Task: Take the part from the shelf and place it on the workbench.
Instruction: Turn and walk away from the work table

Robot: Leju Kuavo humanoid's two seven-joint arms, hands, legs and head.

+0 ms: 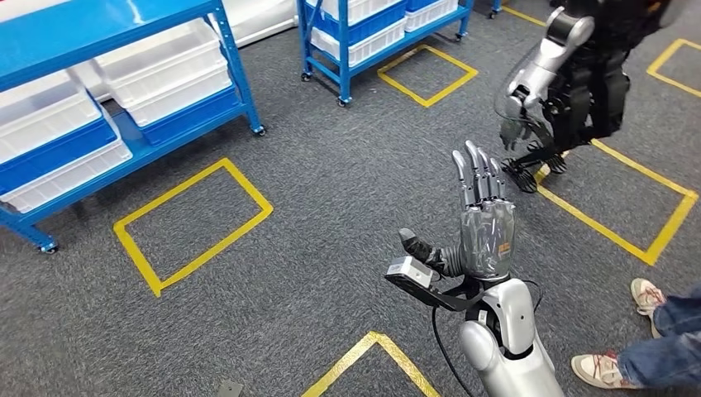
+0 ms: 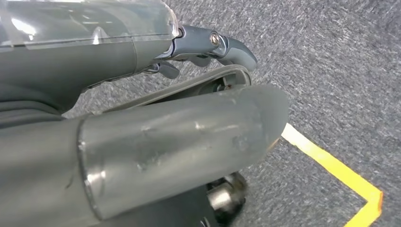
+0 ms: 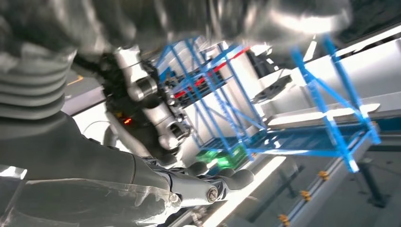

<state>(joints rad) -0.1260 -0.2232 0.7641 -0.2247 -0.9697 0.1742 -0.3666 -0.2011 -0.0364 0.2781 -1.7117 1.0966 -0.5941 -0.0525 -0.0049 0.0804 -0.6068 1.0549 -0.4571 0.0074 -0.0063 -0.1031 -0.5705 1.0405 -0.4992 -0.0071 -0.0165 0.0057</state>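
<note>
The robot's right hand (image 1: pixel 484 227) is raised over grey carpet (image 1: pixel 331 190), palm flat, fingers (image 1: pixel 475 174) straight and slightly fanned, thumb out to the side, holding nothing. A small grey camera box (image 1: pixel 411 273) sits on a bracket at its wrist. In the right wrist view the scene is smeared: the hand's dark fingertips (image 3: pixel 227 179) show against blurred blue shelf frames (image 3: pixel 326 118).

The left hand (image 2: pixel 142 142) is seen from close behind, over the carpet and a line of yellow tape (image 2: pixel 331 165). Its thick grey thumb hides most of the hand, one finger (image 2: pixel 222 45) curves past it, and whether the hand is spread or curled cannot be told.

A blue shelf (image 1: pixel 124 25) with white bins (image 1: pixel 165 74) stands at the left, cut off by the frame; a second blue shelf (image 1: pixel 364 41) stands further back. The part cannot be made out among the bins.

A yellow tape rectangle (image 1: pixel 194 223) marks the floor just beside the near shelf. Another humanoid robot (image 1: pixel 570 74) stands at the upper right, its top cropped. A person's sneakers (image 1: pixel 603 368) and jeans edge in at the lower right.
</note>
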